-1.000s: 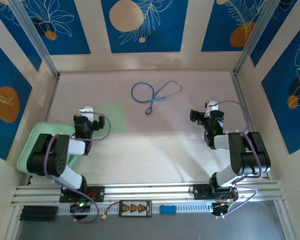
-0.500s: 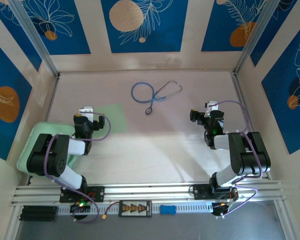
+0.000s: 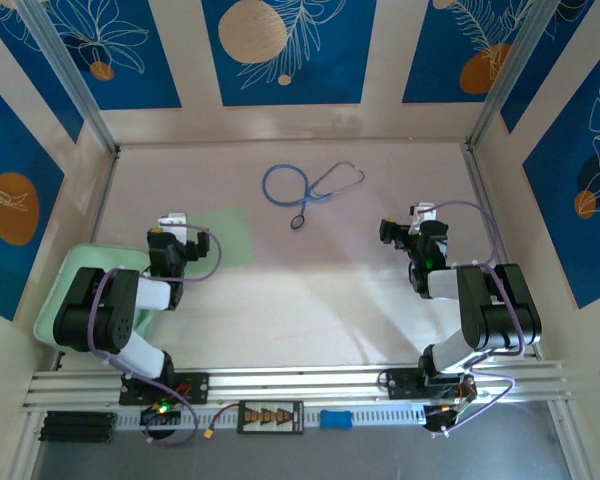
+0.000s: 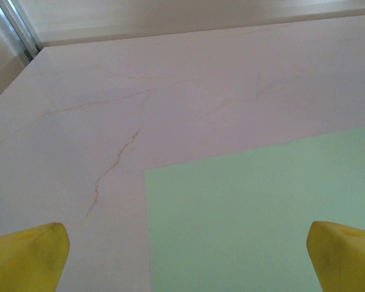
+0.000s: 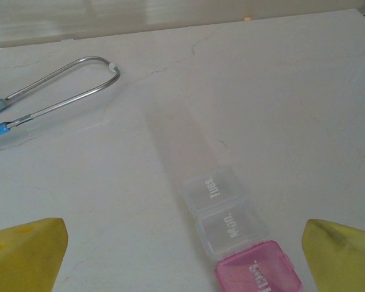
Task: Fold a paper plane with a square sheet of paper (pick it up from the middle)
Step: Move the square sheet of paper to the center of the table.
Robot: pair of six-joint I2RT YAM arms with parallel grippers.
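The square sheet of paper (image 3: 226,237) is pale green and lies flat and unfolded on the table, left of centre. My left gripper (image 3: 173,224) hovers at the sheet's left edge. In the left wrist view its yellow fingertips (image 4: 28,257) stand wide apart, with the sheet (image 4: 261,213) reaching in from the right between them; the left gripper (image 4: 188,261) is open and holds nothing. My right gripper (image 3: 408,222) is far from the sheet at the right, and it (image 5: 184,258) is open and holds nothing. The paper plane is out of view.
A blue stethoscope (image 3: 305,185) lies at the back centre, and its metal tubes (image 5: 61,85) reach into the right wrist view. A weekly pill box (image 5: 231,222) with a pink end lid lies between the right fingers. A mint-green open tray sits under the left arm.
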